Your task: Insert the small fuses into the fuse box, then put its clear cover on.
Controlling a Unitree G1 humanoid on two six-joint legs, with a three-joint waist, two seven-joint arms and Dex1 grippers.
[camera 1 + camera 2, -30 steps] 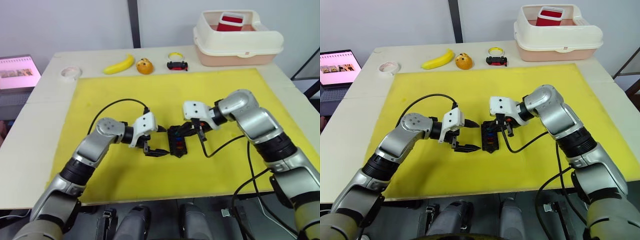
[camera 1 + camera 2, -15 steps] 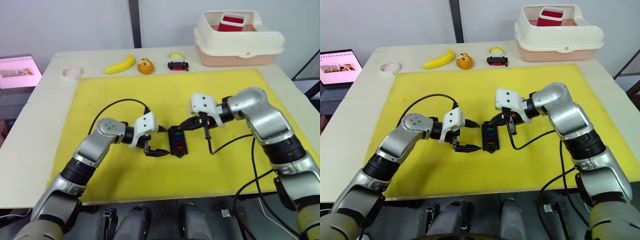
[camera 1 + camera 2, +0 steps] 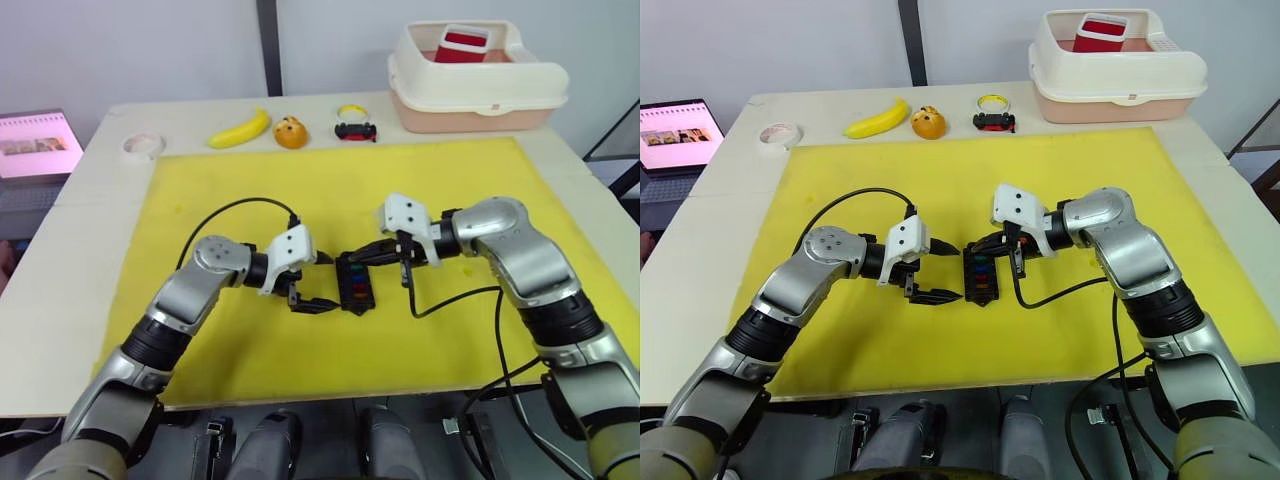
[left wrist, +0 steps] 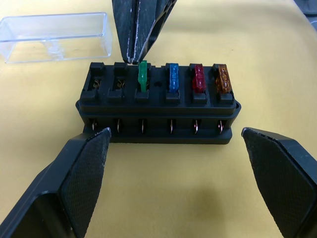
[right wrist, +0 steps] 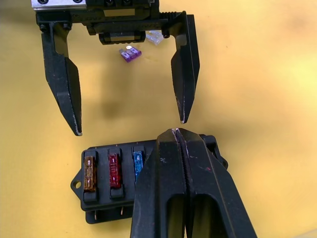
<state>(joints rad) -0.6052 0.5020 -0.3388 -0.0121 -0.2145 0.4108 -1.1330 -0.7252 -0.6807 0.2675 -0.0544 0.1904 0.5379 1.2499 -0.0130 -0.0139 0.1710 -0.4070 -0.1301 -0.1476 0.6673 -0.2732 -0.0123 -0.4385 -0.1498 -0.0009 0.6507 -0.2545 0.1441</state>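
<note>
Fuse box (image 4: 157,106) sited mid-table on yellow mat (image 3: 420,180); green fuse (image 4: 142,75), blue, red, orange fuses seated in slots. Right gripper (image 4: 133,58) jaws pressed together, tips touching green fuse top. Left gripper (image 5: 130,121) jaws spread beside box. Clear cover (image 4: 54,35) laid just behind box. Purple fuse (image 5: 131,53) loose on mat.

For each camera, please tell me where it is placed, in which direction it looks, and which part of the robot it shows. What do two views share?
Head stereo pair: looks forward and down at the yellow mat; both arms show.
Left wrist camera: looks between the open left gripper at the small black slotted fuse box and the clear plastic cover.
Right wrist camera: looks over the shut right gripper; the left gripper is opposite.
Shared: both wrist views show the fuse box.
</note>
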